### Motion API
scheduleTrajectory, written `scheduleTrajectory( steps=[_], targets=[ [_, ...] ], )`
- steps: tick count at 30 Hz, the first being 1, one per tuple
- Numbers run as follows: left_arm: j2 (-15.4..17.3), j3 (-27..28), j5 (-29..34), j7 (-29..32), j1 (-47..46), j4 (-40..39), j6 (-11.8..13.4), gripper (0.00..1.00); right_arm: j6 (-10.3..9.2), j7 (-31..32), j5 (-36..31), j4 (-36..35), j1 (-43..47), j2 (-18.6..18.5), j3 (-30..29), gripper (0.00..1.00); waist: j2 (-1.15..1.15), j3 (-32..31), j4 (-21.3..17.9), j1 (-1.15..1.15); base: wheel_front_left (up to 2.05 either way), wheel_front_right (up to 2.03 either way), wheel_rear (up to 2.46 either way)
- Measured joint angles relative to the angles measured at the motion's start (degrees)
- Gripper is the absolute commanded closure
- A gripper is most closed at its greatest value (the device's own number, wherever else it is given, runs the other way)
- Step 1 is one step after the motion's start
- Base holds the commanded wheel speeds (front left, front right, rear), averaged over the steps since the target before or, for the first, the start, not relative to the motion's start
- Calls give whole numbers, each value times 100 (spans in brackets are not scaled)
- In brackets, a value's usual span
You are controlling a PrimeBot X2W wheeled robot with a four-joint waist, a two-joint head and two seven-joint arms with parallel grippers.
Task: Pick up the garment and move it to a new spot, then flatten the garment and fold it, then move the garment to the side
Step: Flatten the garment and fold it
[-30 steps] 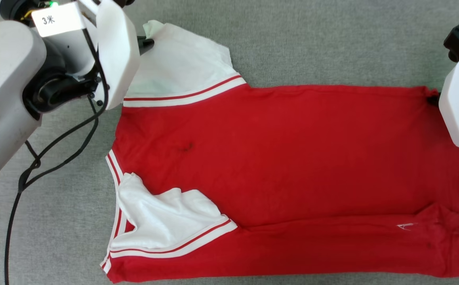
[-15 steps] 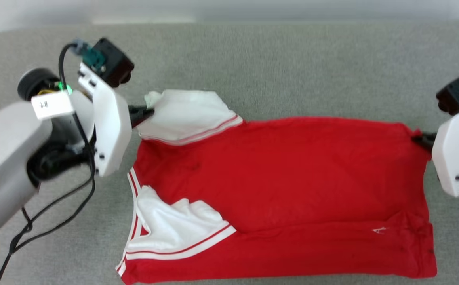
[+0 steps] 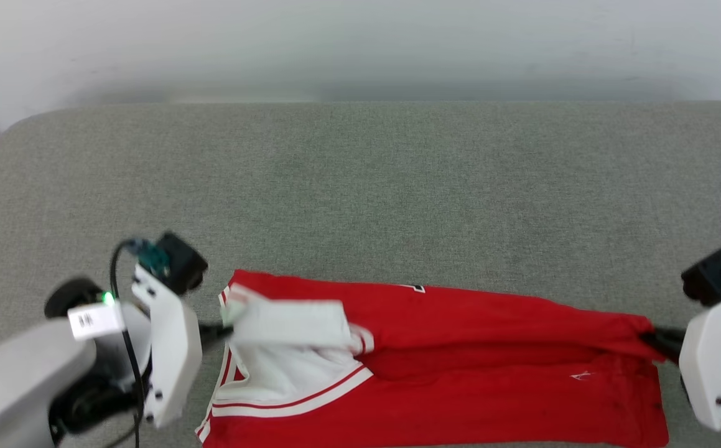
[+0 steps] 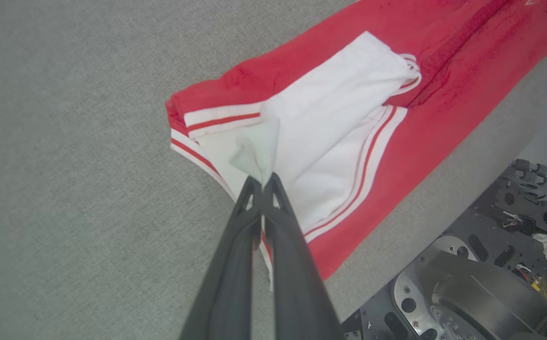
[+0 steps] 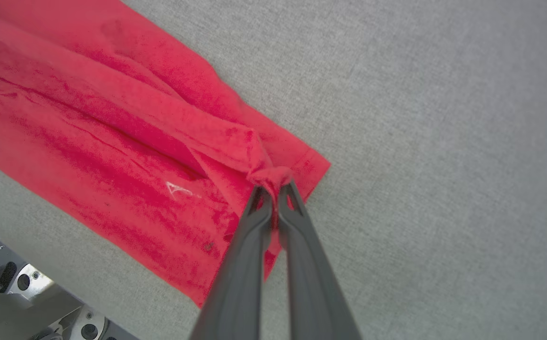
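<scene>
1. Across the grey fabric surface (image 3: 360,186) lies the red, white-sleeved jersey T-shirt (image 3: 460,398), partly folded.
2. Left gripper (image 4: 262,182) clamps its white sleeve; right gripper (image 5: 273,188) clamps its red hem corner.
3. Dark metal robot base (image 4: 467,293) stands just beside.

Red garment (image 3: 460,398) half-folded, near edge

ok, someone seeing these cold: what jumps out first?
The red garment stands out, partly folded over itself along the near edge of the grey padded surface. The left gripper is shut on the corner of a white sleeve at the garment's left end. The right gripper is shut on a bunched red corner at its right end.
</scene>
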Motion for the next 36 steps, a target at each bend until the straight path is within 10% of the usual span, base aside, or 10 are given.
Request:
scheduleTrajectory(
  steps=[13, 14, 15, 16, 22, 36],
  targets=[
    [-341, -121, -45, -248, 1100, 602, 11, 100, 0, 110, -431, 43, 927, 447, -296, 100, 0, 240, -16, 1, 0, 0, 0],
    [-370, -105, -18, -331, 1104, 656, 12, 93, 0, 104, -426, 58, 936, 475, -330, 89, 0, 237, -17, 1, 0, 0, 0],
    [-400, -66, -13, -445, 1117, 698, 14, 0, 0, 76, -423, 78, 948, 519, -394, 51, 0, 225, -18, 1, 0, 0, 0],
    [-424, -27, -13, -545, 1123, 724, 20, 0, 0, 47, -425, 81, 953, 554, -439, 0, 0, 203, -21, 1, 0, 0, 0],
    [-426, 359, 196, -1574, 1196, 630, 342, 0, 0, -219, -513, -267, 985, 475, -853, 0, 0, 4, -29, 1, 0, 0, 0],
    [-714, 1210, 951, -3726, 1754, 682, 2013, 0, 1, -416, -341, -598, 1448, 850, -2570, 0, 0, -48, 37, 2, 0, 0, 0]
  ],
)
